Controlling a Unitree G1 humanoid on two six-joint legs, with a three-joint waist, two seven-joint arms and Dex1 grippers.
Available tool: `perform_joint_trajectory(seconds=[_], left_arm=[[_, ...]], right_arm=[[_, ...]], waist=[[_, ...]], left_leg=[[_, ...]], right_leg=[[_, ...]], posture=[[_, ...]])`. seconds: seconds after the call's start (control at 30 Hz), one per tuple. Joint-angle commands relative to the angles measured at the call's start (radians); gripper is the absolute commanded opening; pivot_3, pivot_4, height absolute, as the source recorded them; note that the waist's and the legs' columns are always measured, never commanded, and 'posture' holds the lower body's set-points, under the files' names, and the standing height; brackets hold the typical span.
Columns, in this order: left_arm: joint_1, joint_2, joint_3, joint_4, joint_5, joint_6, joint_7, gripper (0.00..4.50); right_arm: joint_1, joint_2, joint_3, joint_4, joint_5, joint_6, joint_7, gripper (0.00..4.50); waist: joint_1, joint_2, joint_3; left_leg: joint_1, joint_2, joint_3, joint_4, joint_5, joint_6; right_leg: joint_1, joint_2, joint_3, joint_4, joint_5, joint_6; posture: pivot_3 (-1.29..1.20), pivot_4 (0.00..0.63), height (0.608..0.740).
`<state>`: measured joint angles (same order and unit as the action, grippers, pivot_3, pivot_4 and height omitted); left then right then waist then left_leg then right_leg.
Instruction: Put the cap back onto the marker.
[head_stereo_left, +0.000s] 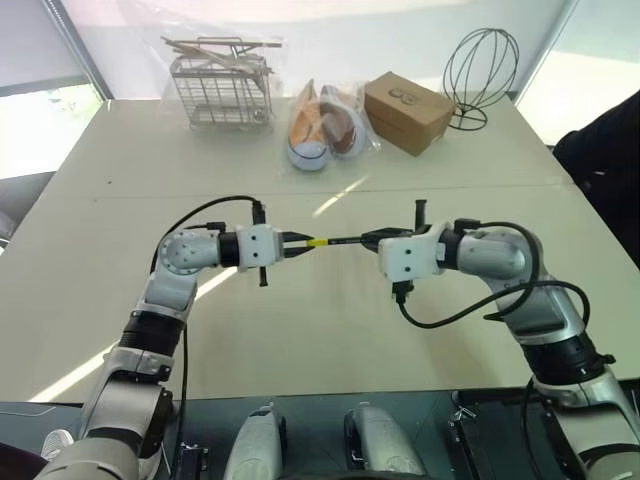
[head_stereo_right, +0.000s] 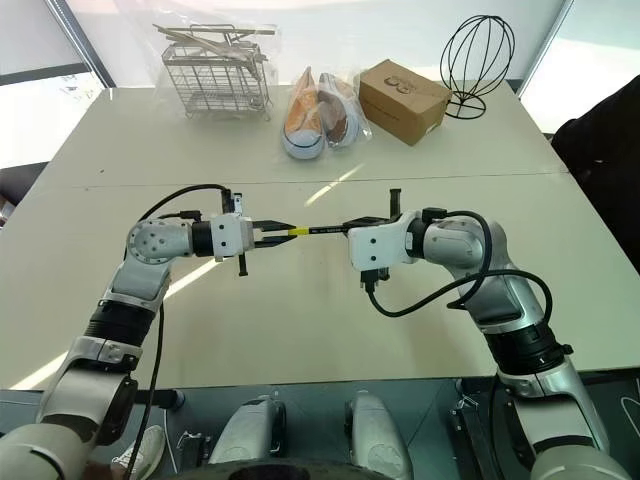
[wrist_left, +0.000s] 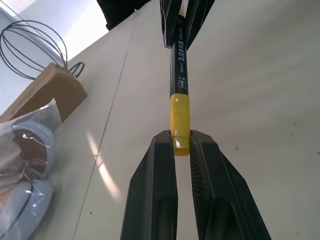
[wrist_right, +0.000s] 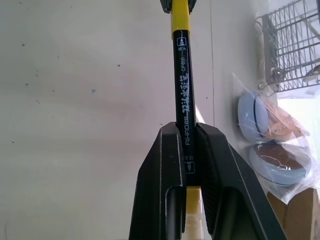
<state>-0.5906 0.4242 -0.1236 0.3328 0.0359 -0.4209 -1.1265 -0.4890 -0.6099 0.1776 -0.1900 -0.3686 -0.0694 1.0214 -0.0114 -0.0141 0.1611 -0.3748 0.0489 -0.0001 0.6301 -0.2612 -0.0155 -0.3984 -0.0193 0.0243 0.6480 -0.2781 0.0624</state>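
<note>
Table (head_stereo_left: 300, 330) first: you have both arms held above its middle. Right gripper (head_stereo_left: 372, 238) is clamped on the marker (head_stereo_left: 345, 240), left gripper (head_stereo_left: 296, 243) pinching the cap (head_stereo_left: 317, 242) (already over the tip). Keep both coaxial, push straight until seated.

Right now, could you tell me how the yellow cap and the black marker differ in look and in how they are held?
The cap is short and plain yellow; the marker is long, slim, black, with white print. The left pincer is shut on the cap, the right pincer on the marker. Shared: they lie in one line above the table, the cap meeting the marker's end.
</note>
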Motion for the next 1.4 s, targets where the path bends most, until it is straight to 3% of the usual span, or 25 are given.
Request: perform_joint_trajectory(seconds=[0.03,0.93,1.03,1.23,1.4], left_arm=[[-0.073,-0.117,-0.12,-0.108,-0.019,-0.036,0.022,0.02],[-0.035,-0.096,-0.092,-0.169,0.011,0.107,0.04,0.02],[-0.037,-0.095,-0.093,-0.167,0.0,0.113,0.029,1.35],[-0.029,-0.083,-0.099,-0.188,-0.021,0.14,0.023,4.47],[-0.026,-0.079,-0.09,-0.213,-0.033,0.167,0.033,4.47]], right_arm=[[-0.054,0.09,0.127,-0.115,0.085,-0.056,0.015,0.0],[-0.048,0.108,0.1,-0.11,0.105,0.013,0.015,0.0],[-0.048,0.108,0.1,-0.111,0.107,0.013,0.013,0.0],[-0.046,0.106,0.1,-0.114,0.111,0.015,0.012,0.0],[-0.042,0.101,0.099,-0.116,0.111,0.015,0.012,0.0]], waist=[[0.0,0.0,0.0],[0.0,0.0,0.0],[-0.002,0.0,0.0],[0.0,0.0,0.0],[-0.001,0.0,0.0]], left_leg=[[0.0,0.0,0.0,0.0,0.0,0.0],[0.0,0.0,0.0,0.0,0.0,0.0],[0.0,0.0,0.0,0.0,0.0,0.0],[0.0,0.001,-0.001,0.001,0.0,0.0],[0.0,0.001,-0.001,0.001,0.0,0.0]], right_leg=[[0.0,0.0,0.0,0.0,0.0,0.0],[0.0,0.0,0.0,0.0,0.0,0.0],[0.0,0.0,0.0,0.0,0.0,0.0],[0.0,0.001,0.001,0.0,0.0,0.0],[0.0,0.001,0.001,0.0,0.0,0.0]], posture=[[0.0,0.15,0.74],[0.0,0.15,0.74],[0.0,0.15,0.74],[0.0,0.15,0.74],[0.0,0.15,0.74]])
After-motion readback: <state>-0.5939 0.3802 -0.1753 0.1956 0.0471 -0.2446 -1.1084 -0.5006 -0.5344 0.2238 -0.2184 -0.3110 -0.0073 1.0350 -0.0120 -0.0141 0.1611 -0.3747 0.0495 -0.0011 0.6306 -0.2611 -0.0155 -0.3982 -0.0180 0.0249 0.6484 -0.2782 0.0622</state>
